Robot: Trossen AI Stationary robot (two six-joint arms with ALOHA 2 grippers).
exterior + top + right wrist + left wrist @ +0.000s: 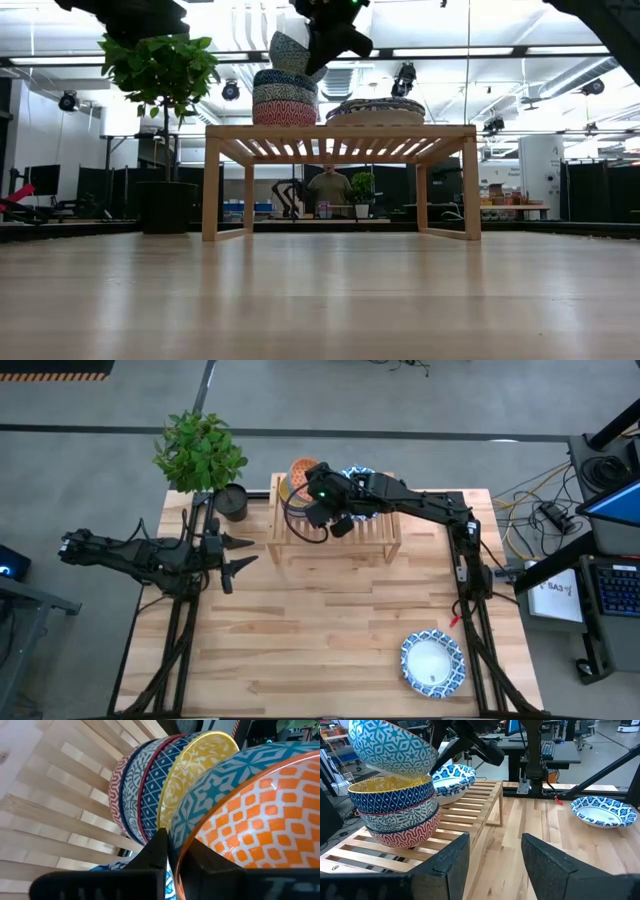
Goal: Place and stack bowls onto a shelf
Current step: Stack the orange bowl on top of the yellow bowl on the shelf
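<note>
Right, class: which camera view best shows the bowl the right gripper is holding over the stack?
The left wrist view: the held bowl hangs tilted over the three stacked bowls. The right wrist view shows its orange inside up close; the low view a sliver; the high view mostly the right gripper.

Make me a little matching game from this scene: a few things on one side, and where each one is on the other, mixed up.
Things:
1. orange-lined bowl
2. stack of three small bowls
3. lone wide blue-rimmed bowl
4. plant pot

Places:
A. on the bare tabletop, near the right arm's base
B. pinched by its rim in the right gripper, tilted above the stack
C. on the table just off the shelf's end
D. on the shelf's slatted top

Pairs: 1-B, 2-D, 3-A, 4-C. The left gripper waits open, beside the shelf.
</note>
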